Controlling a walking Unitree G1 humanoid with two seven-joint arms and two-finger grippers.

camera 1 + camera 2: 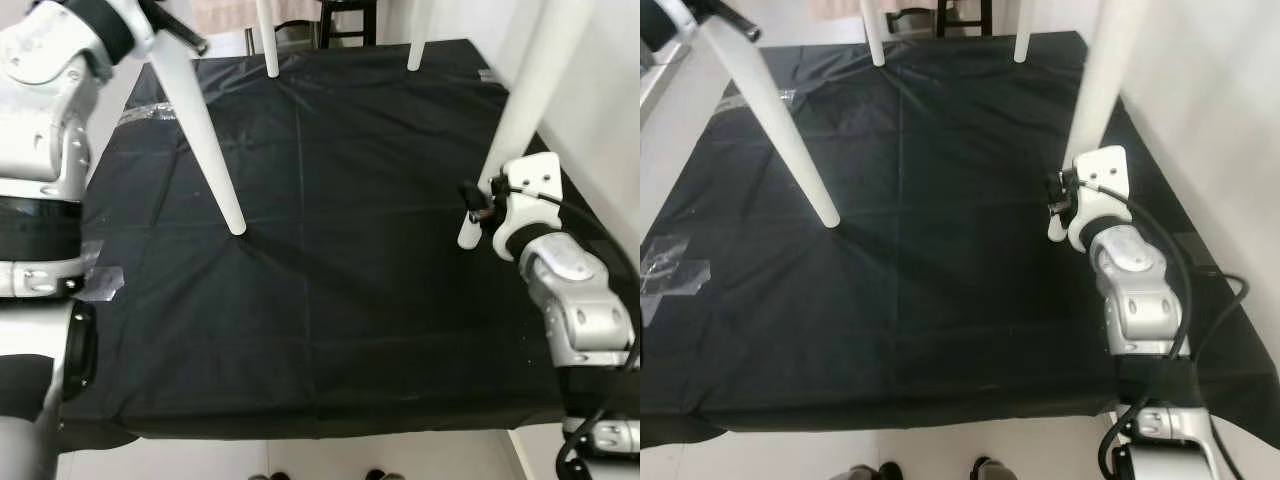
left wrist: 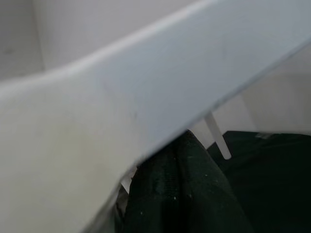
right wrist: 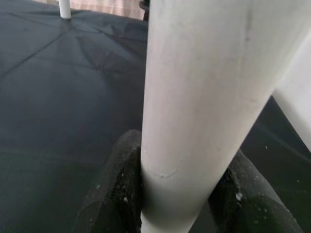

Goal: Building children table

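Table leg (image 3: pixel 204 97): a thick white round post, close to the camera, rising out of frame.
Right gripper (image 3: pixel 187 204): jaws closed on the leg near its lower end, one black finger (image 3: pixel 116 194) pressed to each side.
Leg surface: faint scuffs and a thin curved mark low down.
Black cloth (image 3: pixel 63 87): creased, spread beneath.
Second leg (image 3: pixel 64 8): white tip standing on the cloth, well apart.
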